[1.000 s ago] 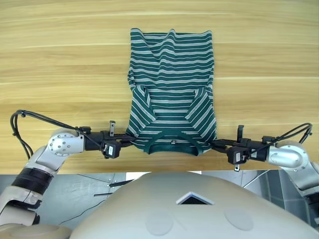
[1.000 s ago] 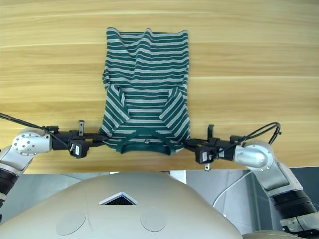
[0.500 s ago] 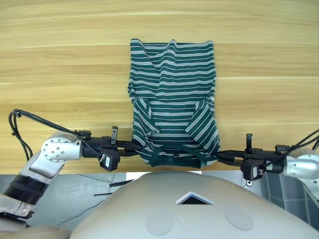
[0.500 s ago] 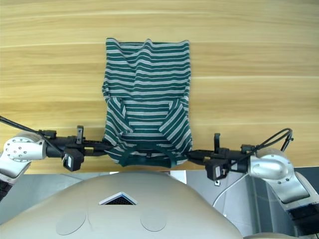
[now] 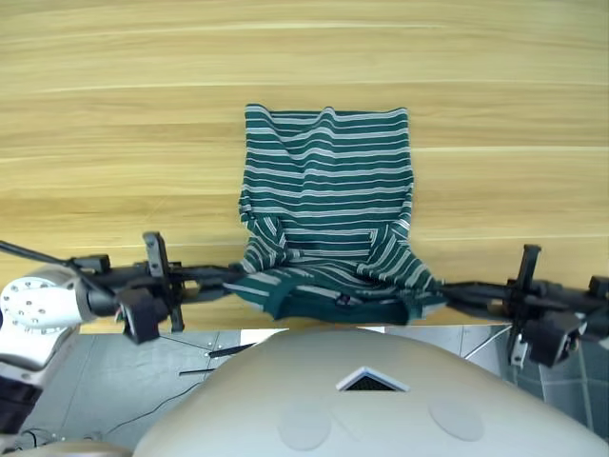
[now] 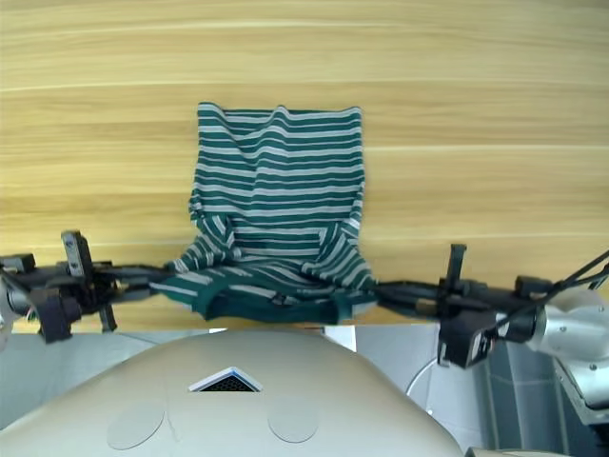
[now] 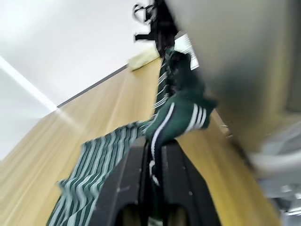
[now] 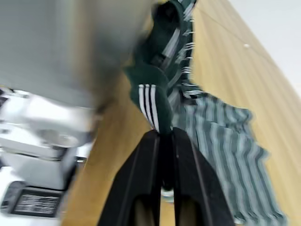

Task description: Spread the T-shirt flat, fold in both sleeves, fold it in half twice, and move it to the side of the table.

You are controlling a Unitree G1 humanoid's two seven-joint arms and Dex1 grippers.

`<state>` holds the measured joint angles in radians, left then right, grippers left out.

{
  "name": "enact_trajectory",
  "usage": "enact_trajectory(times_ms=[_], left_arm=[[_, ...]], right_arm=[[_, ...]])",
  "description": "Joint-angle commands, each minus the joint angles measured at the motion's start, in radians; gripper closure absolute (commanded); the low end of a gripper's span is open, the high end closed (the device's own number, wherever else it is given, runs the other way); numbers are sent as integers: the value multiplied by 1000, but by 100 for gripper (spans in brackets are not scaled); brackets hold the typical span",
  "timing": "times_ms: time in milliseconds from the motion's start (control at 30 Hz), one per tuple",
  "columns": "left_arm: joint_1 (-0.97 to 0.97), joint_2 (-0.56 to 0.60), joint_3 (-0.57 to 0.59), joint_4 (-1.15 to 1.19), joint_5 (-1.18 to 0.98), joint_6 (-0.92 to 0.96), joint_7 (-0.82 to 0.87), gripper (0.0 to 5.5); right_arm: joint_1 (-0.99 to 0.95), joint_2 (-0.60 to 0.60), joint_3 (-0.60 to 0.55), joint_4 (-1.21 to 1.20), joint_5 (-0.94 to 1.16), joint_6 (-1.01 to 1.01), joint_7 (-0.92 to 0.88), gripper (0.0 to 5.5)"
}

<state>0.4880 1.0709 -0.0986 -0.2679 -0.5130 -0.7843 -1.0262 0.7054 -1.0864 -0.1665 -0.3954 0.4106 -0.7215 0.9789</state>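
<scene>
A dark green T-shirt with white stripes [image 5: 328, 181] lies on the wooden table [image 5: 114, 124], sleeves folded in over its body. Its collar end [image 5: 328, 297] is lifted off the table at the near edge. My left gripper [image 5: 231, 278] is shut on the shirt's near left corner, and the left wrist view shows cloth [image 7: 181, 113] pinched between the fingers [image 7: 129, 176]. My right gripper [image 5: 447, 288] is shut on the near right corner, with striped cloth [image 8: 155, 101] clamped between its fingers [image 8: 186, 162]. The far hem [image 6: 278, 111] still rests flat.
Bare wood stretches wide to the left and right of the shirt and beyond it. The table's near edge [image 5: 124, 328] runs just under both grippers, with grey floor [image 5: 181, 352] below.
Both grippers have risen with the shirt's collar end, lifting it off the table. The near part of the shirt now bunches and hangs between them.
</scene>
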Motion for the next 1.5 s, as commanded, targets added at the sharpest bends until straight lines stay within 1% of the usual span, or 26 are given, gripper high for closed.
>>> enact_trajectory(times_ms=[33,133,200,300,433,567,633,700,800,967,1133,1200,1233,1267,1300,1400,1500], left_arm=[[-185,-110,16,91,46,92,59,535],[-333,-194,25,146,94,157,111,535],[-441,-250,19,204,138,191,139,535],[-596,-336,-17,355,227,207,146,535],[-817,-445,-62,667,359,183,153,535],[-1068,-518,-101,1062,523,133,205,535],[-1179,-546,-139,1250,637,127,306,535],[-1254,-576,-178,1403,734,147,408,535],[-1297,-615,-216,1532,826,198,526,535],[-1305,-665,-273,1610,941,276,660,535],[-1306,-695,-308,1632,1013,326,733,535],[-1306,-705,-295,1639,1009,345,710,535],[-1306,-709,-279,1641,995,353,686,535],[-1309,-710,-270,1643,988,362,675,499],[-1312,-709,-261,1643,983,368,670,485],[-1332,-712,-174,1641,902,387,614,439],[-1370,-703,-85,1635,835,394,661,395]], right_arm=[[-230,57,7,18,10,168,-103,537],[-410,121,44,56,-39,306,-181,538],[-537,172,86,107,-118,390,-239,538],[-667,243,155,186,-248,457,-292,538],[-802,324,265,322,-439,478,-336,538],[-1013,451,400,623,-627,448,-401,538],[-1122,519,444,823,-698,422,-461,538],[-1226,577,475,1033,-754,393,-529,538],[-1326,633,505,1267,-811,359,-617,538],[-1396,694,536,1482,-864,354,-703,538],[-1395,723,544,1543,-869,338,-711,538],[-1396,733,525,1560,-851,340,-716,538],[-1398,738,516,1570,-842,344,-721,501],[-1401,742,497,1578,-822,342,-720,491],[-1403,745,480,1582,-801,339,-713,473],[-1416,754,402,1579,-708,326,-672,425],[-1436,765,315,1587,-612,328,-621,377]])
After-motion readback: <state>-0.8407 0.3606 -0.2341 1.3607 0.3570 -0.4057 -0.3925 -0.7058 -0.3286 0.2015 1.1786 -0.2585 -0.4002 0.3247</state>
